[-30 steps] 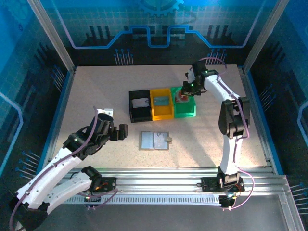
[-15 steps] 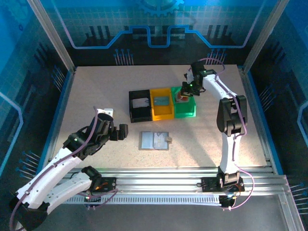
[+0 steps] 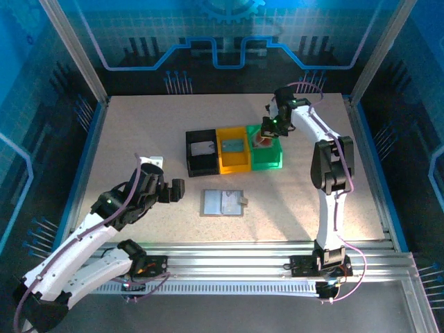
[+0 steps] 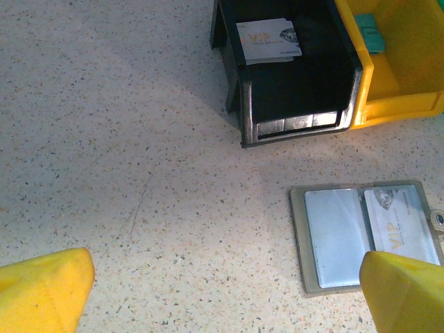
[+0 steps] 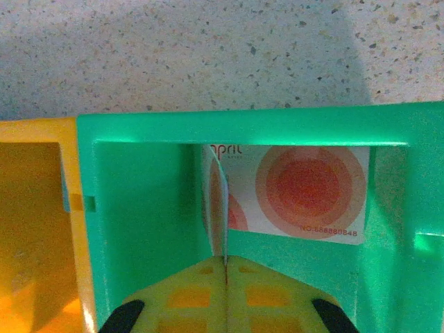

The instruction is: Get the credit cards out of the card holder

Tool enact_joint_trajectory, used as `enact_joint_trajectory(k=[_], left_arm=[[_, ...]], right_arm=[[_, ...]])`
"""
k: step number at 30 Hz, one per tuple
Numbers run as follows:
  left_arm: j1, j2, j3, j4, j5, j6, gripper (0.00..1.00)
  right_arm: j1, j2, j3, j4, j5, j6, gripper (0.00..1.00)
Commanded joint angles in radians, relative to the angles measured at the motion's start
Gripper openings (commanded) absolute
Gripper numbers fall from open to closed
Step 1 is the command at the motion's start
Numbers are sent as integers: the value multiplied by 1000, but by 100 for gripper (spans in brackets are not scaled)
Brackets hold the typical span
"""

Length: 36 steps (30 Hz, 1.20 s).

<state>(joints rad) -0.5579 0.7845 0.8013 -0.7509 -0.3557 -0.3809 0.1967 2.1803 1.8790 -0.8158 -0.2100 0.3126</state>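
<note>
The left claw (image 3: 171, 191) hangs released, its jaws spread wide, over bare tabletop (image 3: 132, 139) with free room on every side. Right of it the black bin (image 4: 298, 126) holds whitish cards (image 4: 268, 41) lying flat, one on another. Nearer the arms the card holder (image 4: 331, 237) lies open and flat, apart from the bins. Its left pocket looks empty, and one pale card (image 4: 397, 223) sits in the right pocket. That card is likely light, stiff and slick. The holder itself looks light enough to slide or lift along with it. I would pin the holder with one claw and draw the card by whatever edge shows at the pocket mouth, though I cannot tell which side the mouth is on. The yellow bin (image 4: 402, 107) holds a bluish card (image 4: 371, 33). Furthest right, the right claw (image 5: 225, 263) is clenched inside the green bin (image 5: 132, 201), on the thin edge of what looks to be the card with the red-orange mark (image 5: 305, 187). The bin walls stand close around it, so the only clear way out is straight up.
</note>
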Motion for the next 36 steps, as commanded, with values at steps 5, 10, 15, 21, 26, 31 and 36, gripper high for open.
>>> enact_joint_trajectory(k=[5,10,15,21,26,31,36], left_arm=[[10,1,-4,16,-18,25,99],[10,4,-5,16,-17,25,99],[10,9,-4,16,-14,25,99],[10,8,-4,15,-16,25,99],[11,9,-4,15,-16,25,99],[11,14,-4,14,-6,23,99],[10,65,26,-12,67,-6,99]], right_arm=[[-2,30,35,-23,43,-12,0],[4,34,46,-40,90,-19,8],[7,30,52,-42,115,-18,11],[14,24,76,-51,152,-16,19],[19,10,110,-73,157,-15,21],[66,-96,87,-68,138,-13,25],[156,-311,-146,46,93,25,29]])
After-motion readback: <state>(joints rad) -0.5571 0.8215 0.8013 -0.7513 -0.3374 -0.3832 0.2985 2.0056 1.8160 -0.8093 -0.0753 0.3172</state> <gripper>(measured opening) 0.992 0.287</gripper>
